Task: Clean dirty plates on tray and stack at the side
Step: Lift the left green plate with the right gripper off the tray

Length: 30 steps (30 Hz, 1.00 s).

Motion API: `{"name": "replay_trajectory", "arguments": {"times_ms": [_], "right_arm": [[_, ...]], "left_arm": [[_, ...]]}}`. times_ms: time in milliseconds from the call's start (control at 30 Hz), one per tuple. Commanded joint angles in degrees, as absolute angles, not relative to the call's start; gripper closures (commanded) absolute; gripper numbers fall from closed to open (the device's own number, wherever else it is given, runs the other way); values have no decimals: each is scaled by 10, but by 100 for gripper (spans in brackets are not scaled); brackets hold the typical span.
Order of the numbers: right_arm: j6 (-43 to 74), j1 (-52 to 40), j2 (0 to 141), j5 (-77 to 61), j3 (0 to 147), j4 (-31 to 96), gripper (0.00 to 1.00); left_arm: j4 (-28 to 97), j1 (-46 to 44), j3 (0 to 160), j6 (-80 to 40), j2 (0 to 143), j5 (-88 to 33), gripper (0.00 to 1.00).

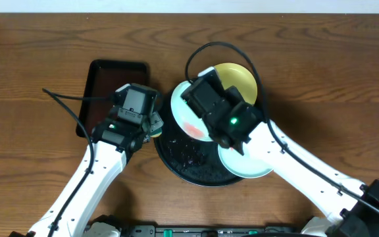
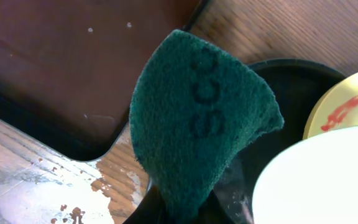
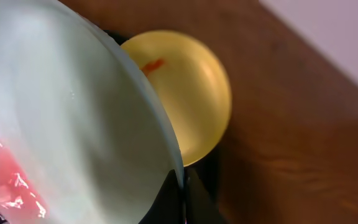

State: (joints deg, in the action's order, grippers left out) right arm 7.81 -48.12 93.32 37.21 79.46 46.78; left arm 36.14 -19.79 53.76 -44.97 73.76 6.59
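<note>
Clamps the smeared pale plate (image 1: pixel 184 113), apparently by its rim, in the right gripper (image 3: pixel 183 193), tilted above the black tray (image 1: pixel 176 158), just right of the green scouring pad (image 2: pixel 197 118) pinched in the left gripper (image 1: pixel 154 124).

In my left wrist view the dark green scouring pad (image 2: pixel 197 118) is pinched by the black fingertips at the bottom edge. My right wrist view cuts off the blurred, smeared pale blue-white round plate (image 3: pixel 67 124) at its left edge.
</note>
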Motion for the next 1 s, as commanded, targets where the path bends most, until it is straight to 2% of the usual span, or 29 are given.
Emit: {"name": "replay_trajectory", "arguments": {"times_ms": [0, 400, 967], "right_arm": [[60, -505, 922, 511, 806, 466, 99], [39, -572, 922, 691, 806, 441, 99], [68, -580, 922, 666, 806, 442, 99]], "left_arm": [[371, -186, 534, -442, 729, 62, 92], [377, -174, 534, -442, 730, 61, 92], [378, -174, 534, -442, 730, 59, 92]]}}
